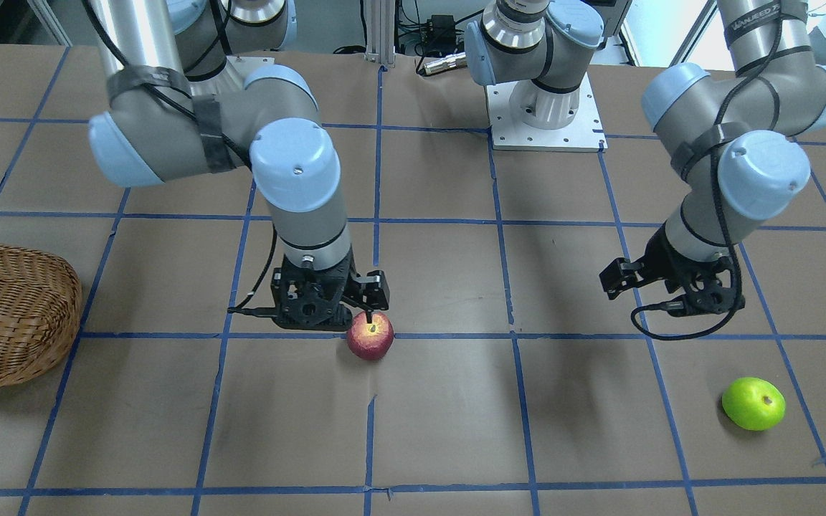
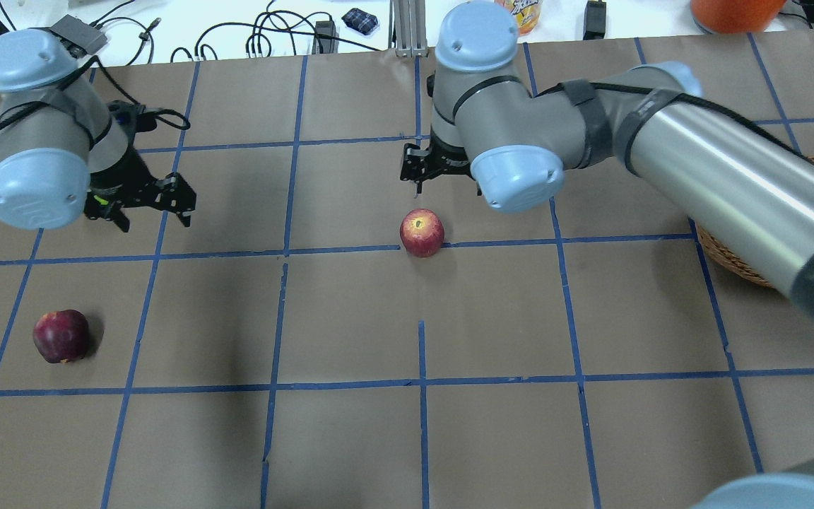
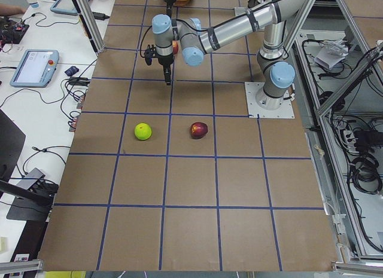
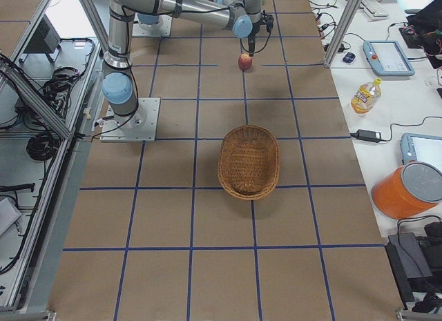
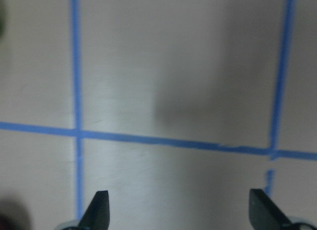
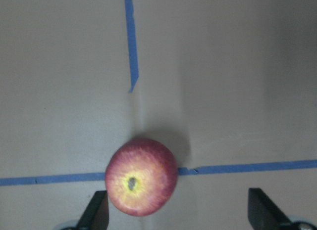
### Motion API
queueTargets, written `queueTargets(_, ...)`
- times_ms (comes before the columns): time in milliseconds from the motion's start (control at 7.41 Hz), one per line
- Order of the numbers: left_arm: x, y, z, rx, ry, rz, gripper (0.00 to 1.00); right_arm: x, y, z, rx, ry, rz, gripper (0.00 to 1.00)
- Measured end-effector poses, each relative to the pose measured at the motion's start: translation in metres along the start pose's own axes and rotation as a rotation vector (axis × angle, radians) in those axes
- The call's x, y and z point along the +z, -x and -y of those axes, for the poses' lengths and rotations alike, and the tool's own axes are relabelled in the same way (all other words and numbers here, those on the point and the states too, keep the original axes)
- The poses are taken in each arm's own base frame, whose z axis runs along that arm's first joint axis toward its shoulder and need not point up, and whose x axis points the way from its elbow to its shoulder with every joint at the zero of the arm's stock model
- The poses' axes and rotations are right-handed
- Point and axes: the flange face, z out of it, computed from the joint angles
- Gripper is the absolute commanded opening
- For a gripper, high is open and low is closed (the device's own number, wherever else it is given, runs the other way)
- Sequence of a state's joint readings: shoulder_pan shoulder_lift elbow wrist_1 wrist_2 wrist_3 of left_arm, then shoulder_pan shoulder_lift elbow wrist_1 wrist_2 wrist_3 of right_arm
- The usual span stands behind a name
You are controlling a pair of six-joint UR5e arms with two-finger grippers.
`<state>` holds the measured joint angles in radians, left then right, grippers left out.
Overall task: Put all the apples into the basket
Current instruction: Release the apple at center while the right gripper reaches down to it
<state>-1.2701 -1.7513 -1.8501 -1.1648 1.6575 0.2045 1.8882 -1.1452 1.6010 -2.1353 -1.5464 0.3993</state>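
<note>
— On the blue tape line mid-table is where I have the red apple (image 6: 141, 182), dimple up, under my right gripper (image 6: 179, 210). That gripper is spread wide and holds nothing. The apple sits close to one finger rather than centred between the two, and I see no contact.

— And the other arm?

— The left gripper (image 5: 181, 210) is spread wide too, with only brown paper and tape between its fingers. It hangs over the table's left side. The dark apple (image 2: 61, 336) and the green apple (image 1: 753, 403) lie on the paper not far from it, apart from each other.

— Where's the basket?

— The basket (image 4: 248, 161) is well apart from all this, toward the robot's right end of the table. None of the three apples is in it.

— How do you expect the red one to handle?

— Firm, smooth-skinned and of modest weight, I'd judge. It's round, so it may roll if one finger touches first, and a hard squeeze could bruise it. I'd centre over it first, then close across its widest girth, one finger on each flank.

— Any writing you can read?

— A strap (image 1: 753, 29) on the left arm carries white letters I read as "WANJEED", cut off after that. The bottle (image 4: 364, 94) on the side bench has a yellow label, too small for me to read.
</note>
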Motion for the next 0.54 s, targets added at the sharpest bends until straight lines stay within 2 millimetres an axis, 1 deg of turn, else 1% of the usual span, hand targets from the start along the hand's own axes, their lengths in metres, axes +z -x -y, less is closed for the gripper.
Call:
queueTargets(135,0.006,0.04,-0.018,0.006,0.021,0.0,1.0,0.024,0.016,-0.004,0.016,-0.003,-0.003,1.0)
queueTargets(405,0.03,0.128,-0.056,0.02,0.057,-0.031,1.0,0.069,0.029,-0.009,0.016,0.028,-0.015,1.0)
queueTargets(540,0.043,0.163,-0.071,0.018,0.066,-0.052,1.0,0.087,0.033,-0.012,0.008,0.048,-0.022,0.87)
